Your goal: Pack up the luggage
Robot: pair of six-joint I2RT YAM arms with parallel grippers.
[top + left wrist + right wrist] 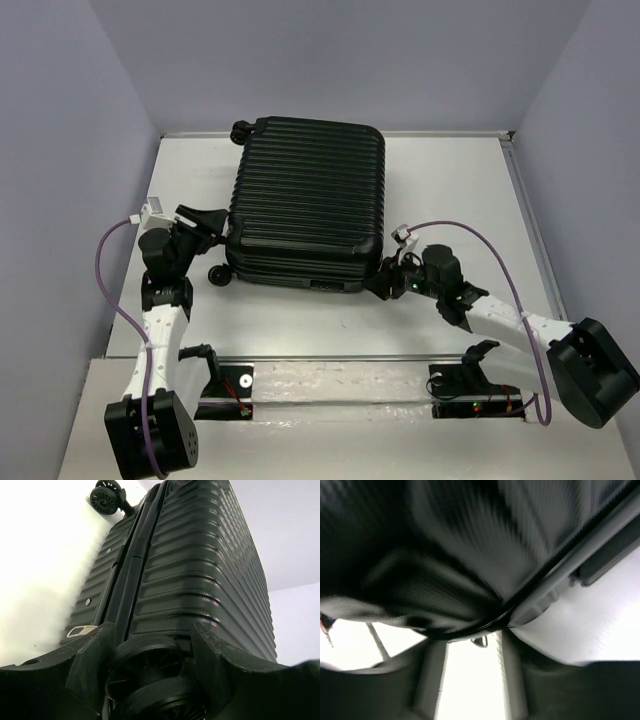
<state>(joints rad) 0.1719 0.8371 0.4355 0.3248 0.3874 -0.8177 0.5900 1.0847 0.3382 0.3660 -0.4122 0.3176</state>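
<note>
Top external view: big black luggage (305, 195) flat on the white table (450, 170), shut, bumpy lines facing up. Sits in the middle of the table, just past both arms. Has a far wheel (240, 128) at the far left corner and a near wheel (218, 272) at the near left corner.

Right up against the near left corner of the luggage: left gripper (212, 222), a little farther back than the near wheel. Tucked in at the near right corner, low by the table: right gripper (388, 280).

Left wrist view: looks along one side of the luggage (200, 570), with the dark seam (135, 570) running up it and the far wheel (105, 500) small at the top. Shows the left gripper (152, 630) spread wide, with one dark finger (90, 655) on each side. Between them, a round black wheel (145, 665), very close to both. Cannot tell if touching or squeezing it.

Right wrist view: all blurry. Dark round corner of the luggage (445, 555) across the whole top. Below it, the right gripper (472, 650) spread apart too, with bright table (470, 695) showing through the gap. Corner of the luggage just over that gap, and no sign of a pinch on it. Too fuzzy to tell if anything touches.
</note>
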